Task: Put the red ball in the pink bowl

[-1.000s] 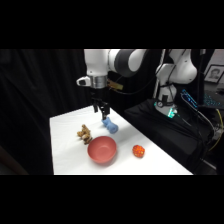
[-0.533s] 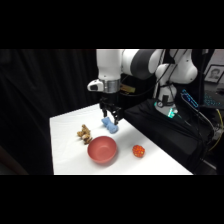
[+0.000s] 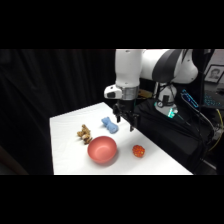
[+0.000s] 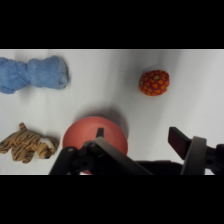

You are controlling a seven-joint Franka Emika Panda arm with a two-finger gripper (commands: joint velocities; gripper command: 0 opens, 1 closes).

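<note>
Approach step, nothing grasped yet. Claw [image 3: 125, 121] spread wide, empty, hanging above bench [image 3: 65, 130]. Red ball [image 4: 154, 82] on bench ahead of right finger, apart from it. Pink bowl [image 4: 95, 135] below and to the left of claw. Next, by judgement: shift over ball, descend, close.

You see a white table [image 3: 70, 145]. On it lie the pink bowl [image 3: 102, 149], the red ball [image 3: 138, 150], a blue toy [image 3: 109, 124] and a small plush tiger [image 3: 84, 133]. From the fingers [image 4: 179, 140], the ball lies ahead, the bowl below and to the left of them.
</note>
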